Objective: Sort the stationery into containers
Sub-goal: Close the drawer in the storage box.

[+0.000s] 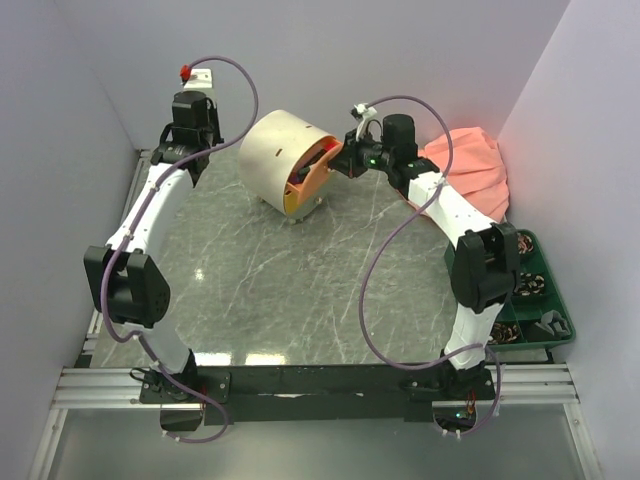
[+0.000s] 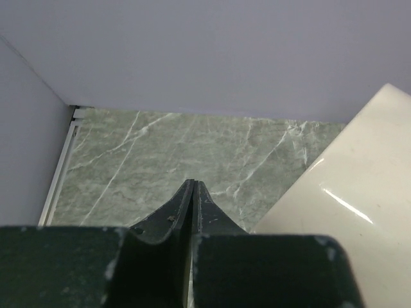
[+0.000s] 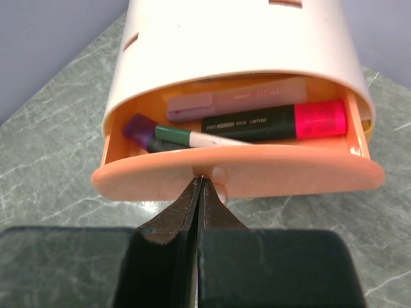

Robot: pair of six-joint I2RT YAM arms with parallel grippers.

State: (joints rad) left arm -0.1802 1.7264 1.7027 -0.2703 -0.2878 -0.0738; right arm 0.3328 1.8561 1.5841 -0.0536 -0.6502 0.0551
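Note:
The cream drum-shaped cabinet point(image 1: 272, 150) lies at the back middle of the table, its peach-orange drawer point(image 3: 237, 174) pulled out. Inside lie a lilac marker point(image 3: 234, 102), a pink-black highlighter point(image 3: 276, 122), a purple highlighter point(image 3: 138, 128) and a white pen with a green cap point(image 3: 199, 136). A sliver of the yellow drawer point(image 3: 367, 125) shows beside it. My right gripper point(image 3: 200, 181) is shut, its tips against the drawer front right next to the small knob point(image 3: 218, 174). My left gripper point(image 2: 193, 183) is shut and holds nothing, high over the table left of the cabinet point(image 2: 359, 192).
A pink cloth point(image 1: 470, 165) lies at the back right behind the right arm. A dark green compartment tray point(image 1: 540, 262) with small items stands at the right edge. Lilac walls close in the back and both sides.

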